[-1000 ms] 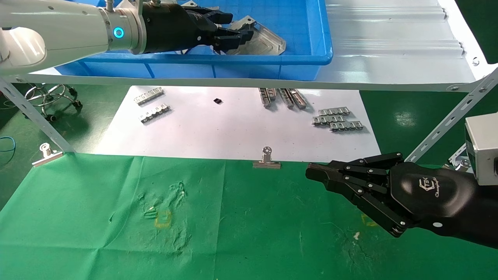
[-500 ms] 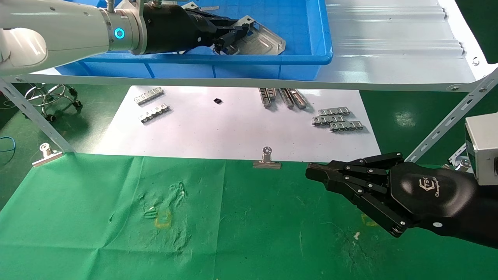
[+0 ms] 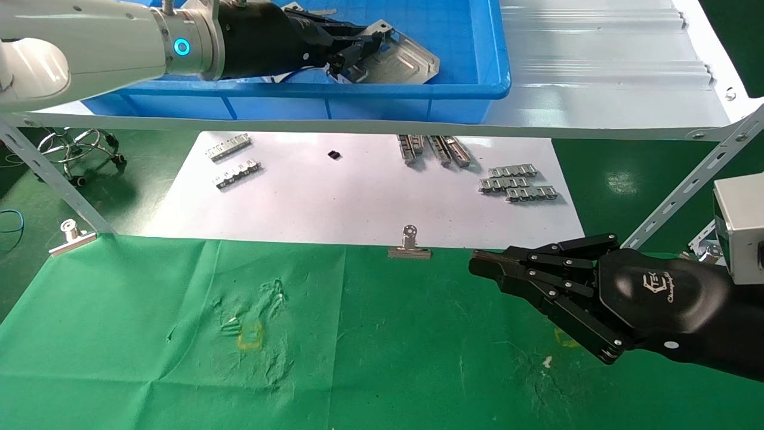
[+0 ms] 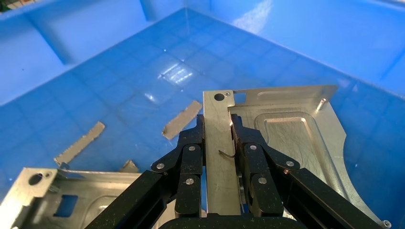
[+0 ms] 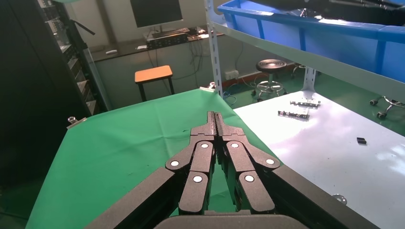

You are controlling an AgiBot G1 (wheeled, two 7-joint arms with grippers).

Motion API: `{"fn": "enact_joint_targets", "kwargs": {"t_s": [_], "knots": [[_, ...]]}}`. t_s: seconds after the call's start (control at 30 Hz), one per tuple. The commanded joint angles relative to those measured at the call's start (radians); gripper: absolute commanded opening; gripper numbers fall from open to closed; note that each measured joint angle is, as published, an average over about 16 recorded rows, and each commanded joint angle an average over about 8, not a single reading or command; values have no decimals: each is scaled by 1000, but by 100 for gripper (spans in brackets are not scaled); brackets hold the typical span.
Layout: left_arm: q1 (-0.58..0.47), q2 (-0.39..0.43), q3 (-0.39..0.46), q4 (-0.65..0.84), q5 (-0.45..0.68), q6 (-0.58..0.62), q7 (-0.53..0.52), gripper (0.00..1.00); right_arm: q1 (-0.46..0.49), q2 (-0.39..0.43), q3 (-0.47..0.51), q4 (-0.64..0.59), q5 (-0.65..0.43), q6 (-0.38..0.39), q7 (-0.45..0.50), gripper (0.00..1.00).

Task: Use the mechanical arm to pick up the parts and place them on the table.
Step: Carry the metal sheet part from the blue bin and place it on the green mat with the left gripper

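My left hand (image 3: 352,51) is inside the blue bin (image 3: 477,89) on the shelf, fingers (image 4: 191,157) clenched on the folded rim of a stamped metal plate (image 4: 291,138). My right hand (image 3: 537,286) hovers over the green surface (image 3: 149,358), fingers pressed together, holding nothing.

L claw (image 3: 352,51) clamped, R claw (image 3: 501,272) closed, parked

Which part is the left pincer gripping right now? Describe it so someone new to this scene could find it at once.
Start at the blue bin on the grey shelf. Inside it, the left pincer is shut on one shiny stamped plate, pinching its folded rim. Another plate lies loose beside it; only the gripped one sits between the black fingers.
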Motion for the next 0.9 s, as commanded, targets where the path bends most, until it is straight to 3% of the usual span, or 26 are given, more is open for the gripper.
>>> {"fn": "enact_joint_targets", "kwargs": {"t_s": [0.03, 0.27, 0.43, 0.9], "knots": [[-3, -1, 2, 0, -6, -1, 1, 0, 0, 0, 0, 0, 0, 0, 0, 0], [-38, -20, -12, 21, -39, 14, 25, 0, 0, 0, 0, 0, 0, 0, 0, 0], [-65, -60, -37, 29, -79, 99, 60, 0, 0, 0, 0, 0, 0, 0, 0, 0], [-69, -249, -78, -28, -168, 610, 247, 0, 0, 0, 0, 0, 0, 0, 0, 0]]}}
